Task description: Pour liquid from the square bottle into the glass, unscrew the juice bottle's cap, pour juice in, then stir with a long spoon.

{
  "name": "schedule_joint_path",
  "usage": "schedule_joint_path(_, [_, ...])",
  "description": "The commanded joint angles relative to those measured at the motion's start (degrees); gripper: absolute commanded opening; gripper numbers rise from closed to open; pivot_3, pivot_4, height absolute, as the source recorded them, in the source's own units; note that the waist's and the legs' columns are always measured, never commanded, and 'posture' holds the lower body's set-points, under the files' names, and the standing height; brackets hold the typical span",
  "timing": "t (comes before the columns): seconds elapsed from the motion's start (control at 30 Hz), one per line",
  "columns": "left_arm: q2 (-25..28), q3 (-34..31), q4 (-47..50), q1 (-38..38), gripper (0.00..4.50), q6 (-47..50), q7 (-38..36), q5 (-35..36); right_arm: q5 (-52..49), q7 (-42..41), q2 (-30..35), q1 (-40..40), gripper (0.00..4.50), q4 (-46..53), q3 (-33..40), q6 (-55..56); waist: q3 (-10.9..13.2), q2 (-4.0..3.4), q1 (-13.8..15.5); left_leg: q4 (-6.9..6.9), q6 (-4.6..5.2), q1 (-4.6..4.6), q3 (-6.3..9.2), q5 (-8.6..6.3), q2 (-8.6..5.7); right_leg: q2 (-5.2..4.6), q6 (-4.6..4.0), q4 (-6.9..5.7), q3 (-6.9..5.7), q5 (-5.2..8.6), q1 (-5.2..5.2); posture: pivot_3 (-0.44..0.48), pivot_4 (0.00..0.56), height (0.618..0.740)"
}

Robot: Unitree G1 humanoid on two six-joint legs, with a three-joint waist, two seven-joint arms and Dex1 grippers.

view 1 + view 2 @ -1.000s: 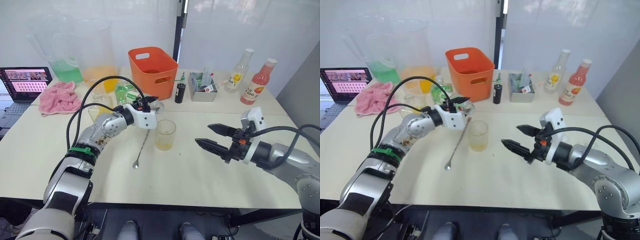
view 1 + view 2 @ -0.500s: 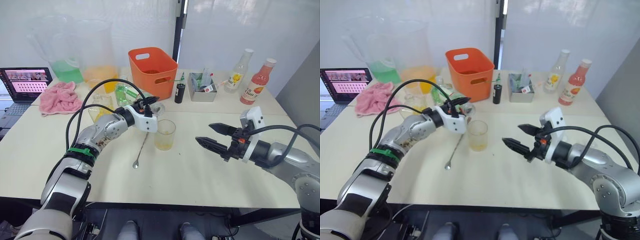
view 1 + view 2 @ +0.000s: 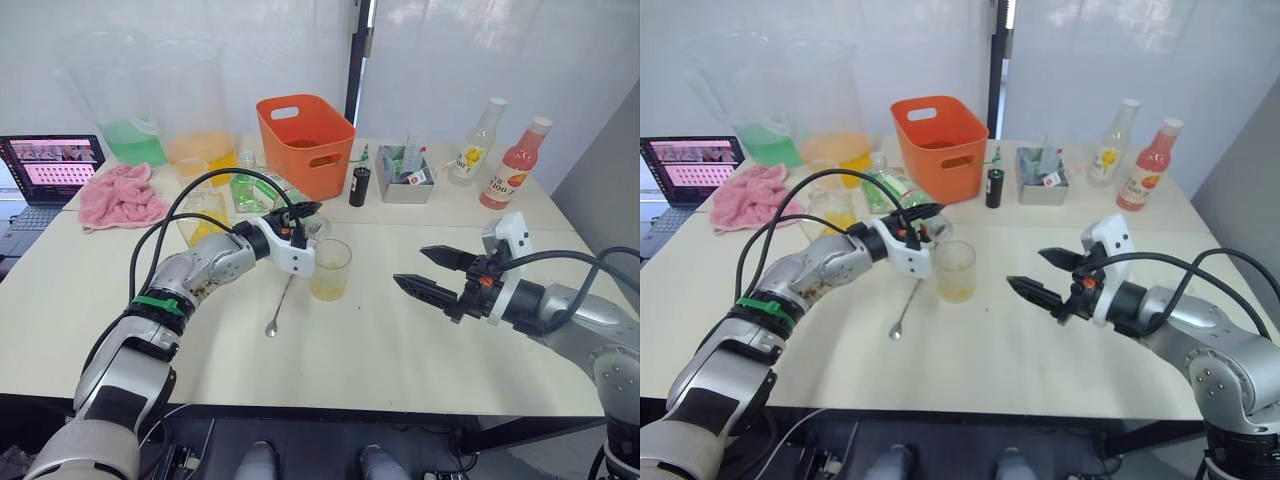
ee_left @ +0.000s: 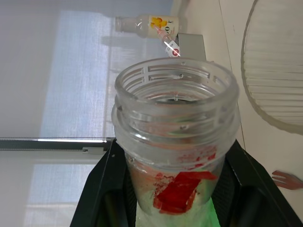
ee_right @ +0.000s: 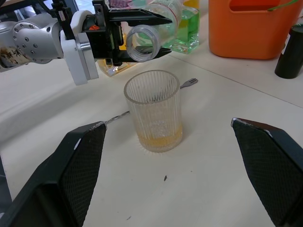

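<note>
Left gripper (image 3: 303, 215): clamped on the clear plastic juice bottle (image 5: 156, 23) with green label, held tilted on its side, open uncapped mouth just above and beside the glass rim.
Ribbed clear glass tumbler (image 3: 330, 269): upright on the pale table (image 3: 400, 340), a little yellowish liquid at its bottom.
Thin silver long spoon (image 3: 282, 299): flat on the table, beside the glass on the robot's left.
Right gripper (image 3: 428, 272): fingers spread wide, empty, near the glass on its right, apart from it.
Orange plastic basket (image 3: 306, 142): behind the glass.

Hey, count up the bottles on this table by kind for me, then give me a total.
Green-label juice bottle, uncapped, in the left claw: 1
Yellow-label bottle: 1
Pink bottle: 1
Small dark bottle: 1
Square bottles, one with green liquid, one with yellow: 2
Total: 6
</note>
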State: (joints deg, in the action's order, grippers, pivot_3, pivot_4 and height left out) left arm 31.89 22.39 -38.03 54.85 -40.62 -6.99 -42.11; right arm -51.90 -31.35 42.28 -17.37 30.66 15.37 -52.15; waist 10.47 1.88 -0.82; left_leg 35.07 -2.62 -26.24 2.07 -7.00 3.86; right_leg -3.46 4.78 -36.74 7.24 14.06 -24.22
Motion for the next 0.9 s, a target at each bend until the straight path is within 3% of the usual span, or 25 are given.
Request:
schedule_joint_path(0.03, [0.5, -0.1, 2.2, 1.3, 1.52, -0.7, 2.3, -0.8, 0.1, 0.4, 0.4, -0.6, 4.46, 0.5, 2.2, 1.8, 0.0, 0.0, 0.0, 0.0, 0.0, 0.0, 0.0, 0.0, 0.0, 0.0, 0.0, 0.0, 0.0, 0.0, 0.0, 0.0, 0.15, 0.725])
schedule_joint_path(0.9, [0.4, 2.1, 1.1, 3.3, 1.52, 2.4, 5.9, -6.5, -0.4, 1.7, 0.5, -2.3, 4.46, 0.0, 2.4, 1.6, 0.0, 0.0, 0.0, 0.01, 0.0, 0.01, 0.0, 0.0, 0.0, 0.0, 0.0, -0.03, 0.0, 0.0, 0.0, 0.0, 0.15, 0.725])
